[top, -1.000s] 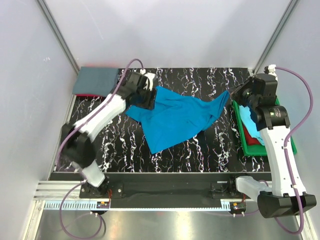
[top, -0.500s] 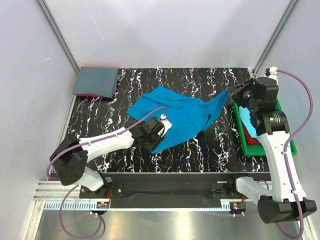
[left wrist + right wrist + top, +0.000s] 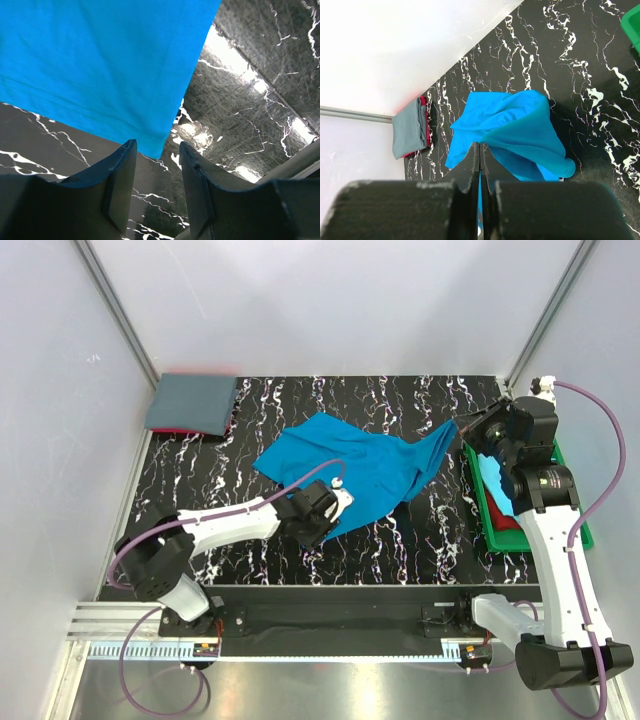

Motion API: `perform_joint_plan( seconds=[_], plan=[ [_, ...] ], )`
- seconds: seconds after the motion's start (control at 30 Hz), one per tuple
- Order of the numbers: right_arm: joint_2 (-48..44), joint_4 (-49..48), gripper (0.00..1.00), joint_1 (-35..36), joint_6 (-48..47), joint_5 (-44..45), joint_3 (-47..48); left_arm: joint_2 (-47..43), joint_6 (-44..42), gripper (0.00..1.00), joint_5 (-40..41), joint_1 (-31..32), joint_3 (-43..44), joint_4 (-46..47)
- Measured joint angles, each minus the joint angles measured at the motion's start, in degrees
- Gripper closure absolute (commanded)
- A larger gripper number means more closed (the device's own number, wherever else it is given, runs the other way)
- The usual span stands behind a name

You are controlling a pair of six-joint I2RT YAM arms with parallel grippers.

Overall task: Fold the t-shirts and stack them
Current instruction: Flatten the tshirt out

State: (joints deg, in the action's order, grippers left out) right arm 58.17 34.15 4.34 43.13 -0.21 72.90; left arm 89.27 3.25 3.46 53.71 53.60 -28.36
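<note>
Two grippers: we see both at the turquoise t-shirt point(image 3: 350, 465); we give every place below from the green tray point(image 3: 586, 532).
Turquoise t-shirt: lies rumpled on the black marbled table point(image 3: 400, 540), left of the tray. Its right corner is lifted off the table, just beside the tray's far left corner.
Right gripper point(image 3: 462, 424): sits at that far left tray corner, fingers pressed together, pinching the lifted shirt corner. In its wrist view we see a thin turquoise sliver between the closed fingers.
Left gripper point(image 3: 338, 504): well left of the tray, low over the table at the shirt's near hem corner. Jaws are parted, nothing clamped. In its wrist view the hem corner sits at the mouth of the gap between the fingertips point(image 3: 120, 175); we cannot tell whether they touch the cloth.
Folded stack: slate grey t-shirt point(image 3: 190, 402) lies folded on top of a red folded cloth point(image 3: 182, 431), well apart from the tray, across the table at its far left corner.
Tray contents: light aqua t-shirt point(image 3: 492, 478) lies over a red t-shirt point(image 3: 508, 523), both partly hidden by the right arm point(image 3: 555, 530).
</note>
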Motion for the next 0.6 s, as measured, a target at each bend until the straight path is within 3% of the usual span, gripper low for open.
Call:
perform_joint_plan(
  seconds=[0.47, 0.6],
  plan=[
    [0.0, -0.1, 1.00, 0.0, 0.0, -0.5, -0.5, 3.9, 4.0, 0.58, 0.9, 0.7, -0.5, -1.1],
    [0.0, -0.1, 1.00, 0.0, 0.0, -0.5, -0.5, 4.1, 4.6, 0.64, 1.4, 0.9, -0.6, -1.2]
  ],
)
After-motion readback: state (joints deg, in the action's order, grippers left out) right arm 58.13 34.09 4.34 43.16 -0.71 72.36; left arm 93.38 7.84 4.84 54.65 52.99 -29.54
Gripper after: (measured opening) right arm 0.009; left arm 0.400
